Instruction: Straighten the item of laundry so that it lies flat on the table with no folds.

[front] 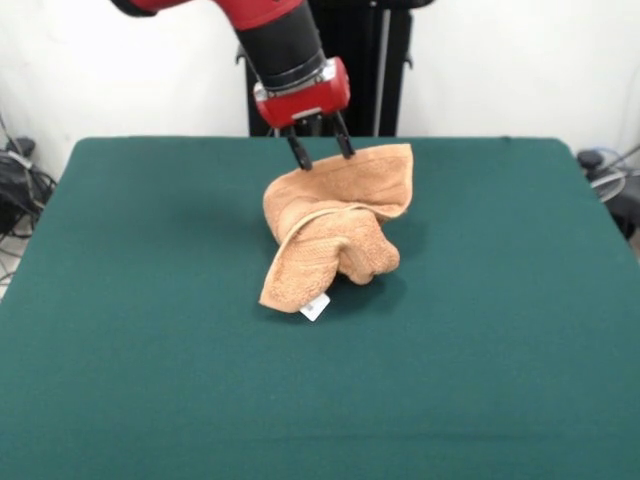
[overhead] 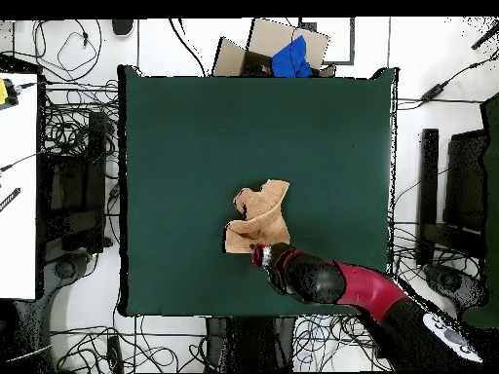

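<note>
The orange-tan towel (front: 335,235) lies crumpled and folded over itself near the middle of the dark green table (front: 130,300). Its small white tag (front: 315,307) sticks out at the corner nearest the camera. My gripper (front: 322,153) hangs from the red and black arm at the towel's far edge. Its two fingers stand apart and their tips touch or just clear that edge, with nothing held between them. In the overhead view the towel (overhead: 261,219) sits just above the gripper (overhead: 261,255) on the table (overhead: 185,146).
A cardboard box with a blue cloth (overhead: 285,54) stands off the table's far edge in the overhead view. Cables and dark equipment (overhead: 73,185) surround the table. The robot's black pedestal (front: 350,70) stands behind the table.
</note>
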### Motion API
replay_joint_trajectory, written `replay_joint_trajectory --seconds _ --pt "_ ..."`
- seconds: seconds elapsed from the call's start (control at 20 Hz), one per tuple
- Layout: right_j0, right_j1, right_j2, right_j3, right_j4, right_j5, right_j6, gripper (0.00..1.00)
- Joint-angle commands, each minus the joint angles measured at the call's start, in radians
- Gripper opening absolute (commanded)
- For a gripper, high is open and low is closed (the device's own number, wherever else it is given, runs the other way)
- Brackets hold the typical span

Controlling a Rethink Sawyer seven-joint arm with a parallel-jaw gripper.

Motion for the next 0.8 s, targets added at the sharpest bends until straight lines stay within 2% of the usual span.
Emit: replay_joint_trajectory --seconds 0.05,0.5,0.8 --pt "0.036 -0.031 0.075 0.019 0.052 0.069 0.092 1.0" --pt "0.041 -0.035 0.058 0.025 0.05 0.105 0.073 1.0" --pt "0.03 -0.018 0.085 0.025 0.062 0.134 0.053 1.0"
